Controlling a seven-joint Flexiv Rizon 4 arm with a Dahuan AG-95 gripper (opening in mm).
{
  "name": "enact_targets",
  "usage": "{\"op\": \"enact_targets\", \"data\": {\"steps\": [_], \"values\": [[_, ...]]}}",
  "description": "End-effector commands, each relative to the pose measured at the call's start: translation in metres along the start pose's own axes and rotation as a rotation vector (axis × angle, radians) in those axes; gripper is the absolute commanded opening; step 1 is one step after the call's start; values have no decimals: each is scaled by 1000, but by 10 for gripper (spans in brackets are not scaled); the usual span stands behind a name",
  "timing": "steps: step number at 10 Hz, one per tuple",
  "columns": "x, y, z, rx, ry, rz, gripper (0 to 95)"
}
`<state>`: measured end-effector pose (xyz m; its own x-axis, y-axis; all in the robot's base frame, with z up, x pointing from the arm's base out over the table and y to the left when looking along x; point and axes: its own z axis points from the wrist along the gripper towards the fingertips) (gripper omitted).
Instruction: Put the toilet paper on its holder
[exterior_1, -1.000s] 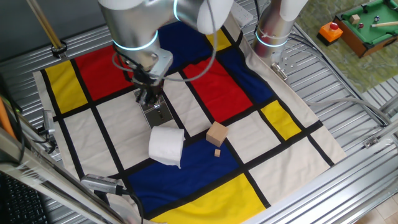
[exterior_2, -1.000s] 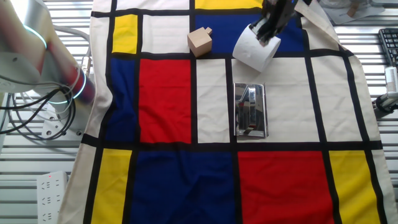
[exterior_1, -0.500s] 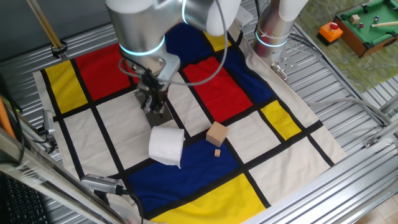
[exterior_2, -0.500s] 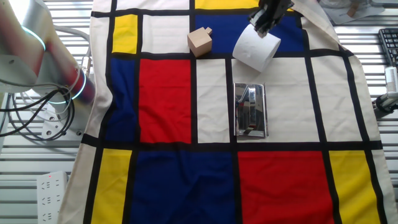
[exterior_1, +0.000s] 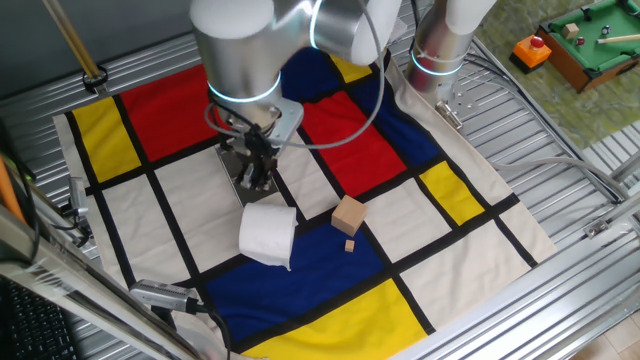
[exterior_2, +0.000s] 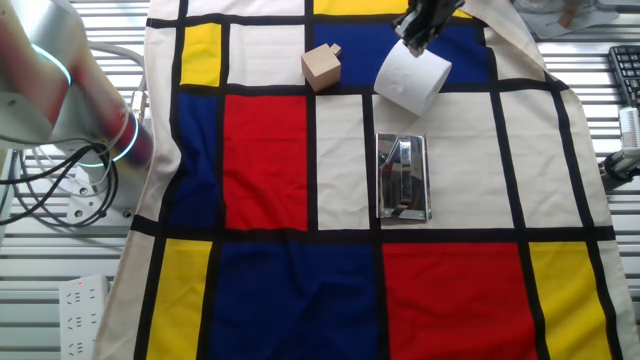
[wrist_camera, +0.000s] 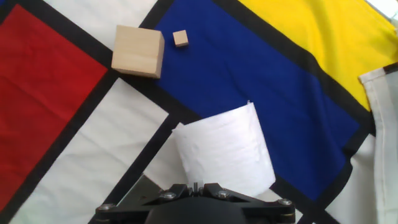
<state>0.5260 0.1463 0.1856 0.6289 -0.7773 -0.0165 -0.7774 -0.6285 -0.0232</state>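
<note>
White toilet paper (wrist_camera: 224, 152), tan wooden cube (wrist_camera: 138, 51), silver holder (exterior_2: 402, 177) (mirror-shiny), on a red, blue, yellow, white, black-lined cloth (exterior_2: 270, 160).

The toilet paper (exterior_1: 267, 235) lies on its side on the cloth (exterior_1: 400, 200) covering the tabletop, just beside one short end of the holder (exterior_2: 402, 177); the wooden cube (exterior_1: 348, 215) sits near the roll, a smaller cube (wrist_camera: 180, 38) just beside it
</note>
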Motion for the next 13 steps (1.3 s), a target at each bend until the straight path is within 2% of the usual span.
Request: {"op": "enact_targets", "data": {"steps": [1,4,8,11,13], "values": [[1,-6,5,4,-8,-6,0],[2,-13,11,7,-17,-6,0],[2,-15,12,-4,-19,-6,0],[2,-15,12,10,-25,46,0],[2,-15,12,28,31,18,0]]}}
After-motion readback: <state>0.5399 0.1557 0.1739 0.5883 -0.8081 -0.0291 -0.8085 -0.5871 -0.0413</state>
